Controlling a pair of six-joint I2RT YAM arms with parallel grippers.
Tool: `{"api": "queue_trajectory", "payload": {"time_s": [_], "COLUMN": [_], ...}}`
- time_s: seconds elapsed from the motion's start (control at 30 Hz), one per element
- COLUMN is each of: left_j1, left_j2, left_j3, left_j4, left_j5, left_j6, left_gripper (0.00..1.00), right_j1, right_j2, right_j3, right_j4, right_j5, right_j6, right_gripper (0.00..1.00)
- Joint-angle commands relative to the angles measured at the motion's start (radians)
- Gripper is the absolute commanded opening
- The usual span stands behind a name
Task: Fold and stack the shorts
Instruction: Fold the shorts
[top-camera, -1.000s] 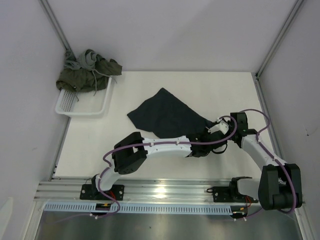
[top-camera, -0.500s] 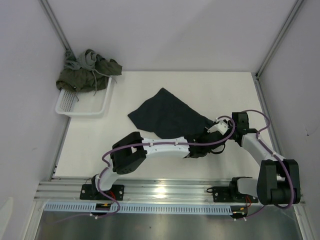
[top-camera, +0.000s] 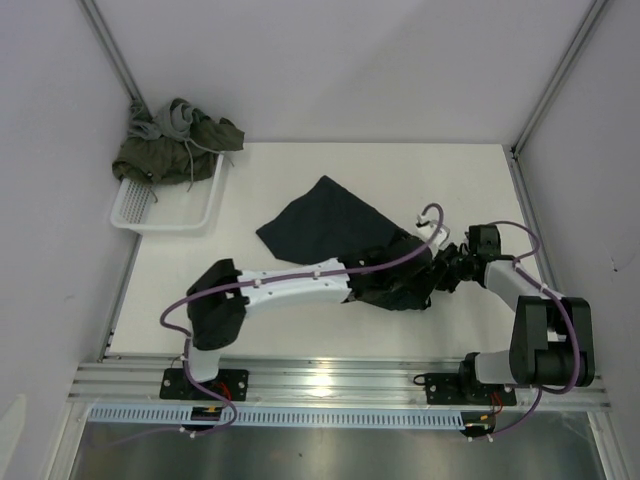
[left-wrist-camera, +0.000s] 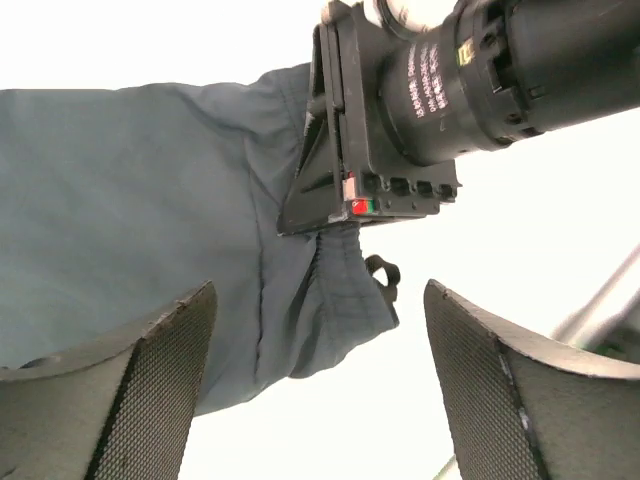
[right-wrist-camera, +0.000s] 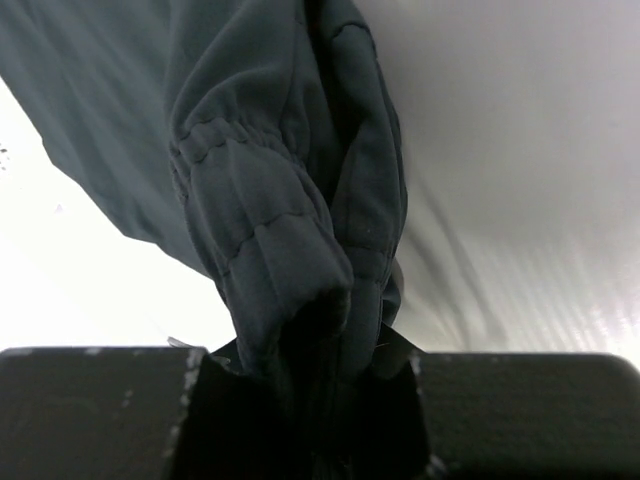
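Note:
The dark navy shorts (top-camera: 330, 232) lie partly spread in the middle of the table, their near right corner bunched up. My right gripper (top-camera: 447, 272) is shut on that bunched waistband edge (right-wrist-camera: 290, 260), and the cloth fills its jaws (right-wrist-camera: 315, 400). My left gripper (top-camera: 405, 285) hovers just left of it, open wide with nothing between its fingers (left-wrist-camera: 150, 400). In the left wrist view the navy cloth (left-wrist-camera: 150, 200) hangs from the right gripper (left-wrist-camera: 340, 215). Olive green shorts (top-camera: 160, 155) and light grey shorts (top-camera: 178, 120) are piled on the basket.
A white mesh basket (top-camera: 165, 210) stands at the back left against the wall. Frame posts rise at the back left and back right corners. The arms' mounting rail (top-camera: 330, 380) runs along the near edge.
My left gripper has opened and let go of the navy cloth, and its arm has moved up. The right gripper has closed on the shorts' corner and moved slightly down.

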Motion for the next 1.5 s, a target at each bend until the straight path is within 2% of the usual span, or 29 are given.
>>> {"api": "queue_trajectory", "payload": {"time_s": [0.0, 0.13, 0.33, 0.47, 0.6, 0.83, 1.1, 1.47], "left_j1": [0.058, 0.135, 0.313, 0.386, 0.406, 0.475, 0.534, 0.54], "left_j2": [-0.155, -0.282, -0.336, -0.3, -0.234, -0.243, -0.317, -0.274], "left_j3": [-0.099, -0.217, -0.418, -0.463, -0.458, -0.524, -0.648, -0.699], "left_j4": [0.056, 0.101, 0.18, 0.228, 0.257, 0.285, 0.279, 0.368], "left_j5": [0.144, 0.207, 0.193, 0.133, 0.078, 0.023, -0.027, 0.07], "left_j6": [-0.042, -0.068, -0.07, -0.039, -0.036, -0.123, -0.145, -0.199], "left_gripper": [0.86, 0.87, 0.86, 0.85, 0.85, 0.85, 0.85, 0.84], "right_j1": [-0.017, -0.011, -0.003, 0.008, 0.058, 0.083, 0.118, 0.206], "right_j2": [0.007, -0.032, -0.093, -0.11, -0.116, -0.141, 0.123, 0.33], "right_j3": [0.035, 0.048, 0.109, 0.179, 0.264, 0.449, 0.791, 1.051], "right_j4": [-0.016, -0.076, -0.269, -0.387, -0.493, -0.663, -0.843, -1.008], "right_j5": [-0.022, -0.01, 0.111, 0.217, 0.255, 0.412, 0.471, 0.677], "right_j6": [-0.078, -0.129, -0.199, -0.235, -0.264, -0.316, -0.407, -0.399], "right_gripper": [0.0, 0.0, 0.0, 0.0, 0.0, 0.0, 0.0, 0.0]}}
